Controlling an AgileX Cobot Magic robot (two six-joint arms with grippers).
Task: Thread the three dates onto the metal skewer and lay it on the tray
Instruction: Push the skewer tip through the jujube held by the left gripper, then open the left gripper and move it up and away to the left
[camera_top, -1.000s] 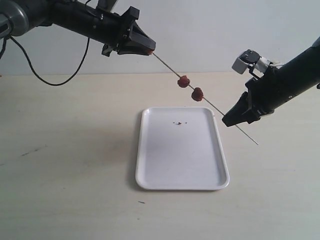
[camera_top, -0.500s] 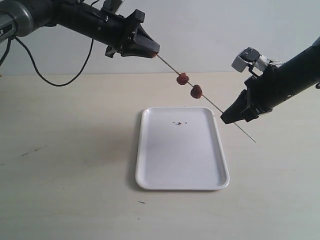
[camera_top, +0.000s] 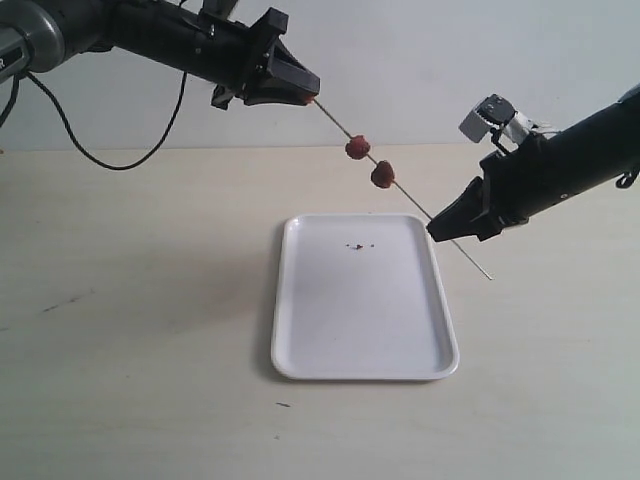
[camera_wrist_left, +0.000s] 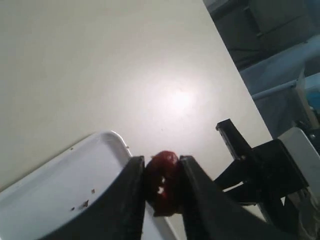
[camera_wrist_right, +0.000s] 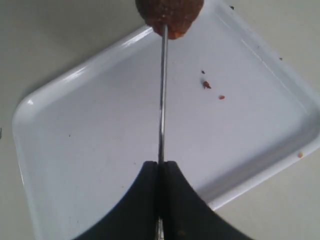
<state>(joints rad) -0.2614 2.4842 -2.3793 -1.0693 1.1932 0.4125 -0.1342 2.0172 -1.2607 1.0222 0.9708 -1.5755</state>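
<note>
My left gripper (camera_top: 308, 97) is raised at the back left, shut on one dark red date (camera_wrist_left: 162, 179), which sits at the upper end of the metal skewer (camera_top: 415, 203). The thin rod slants down to the right above the white tray's (camera_top: 360, 320) far right corner. Two more dates are threaded on it, one higher (camera_top: 357, 148) and one lower (camera_top: 382, 175). My right gripper (camera_top: 440, 228) is shut on the skewer's lower part, and a short tip sticks out beyond it. In the right wrist view the skewer (camera_wrist_right: 161, 100) runs from the gripper (camera_wrist_right: 161, 167) to a date (camera_wrist_right: 170, 12).
A few reddish crumbs (camera_top: 358, 246) lie on the tray near its far edge. A black cable (camera_top: 100, 150) hangs behind the left arm at the back left. The tray sits on a pale tabletop (camera_top: 140, 300).
The right gripper has shifted left and slightly up, pushing the skewer and its two dates toward the left gripper. The left gripper has edged right, still shut on its date.
</note>
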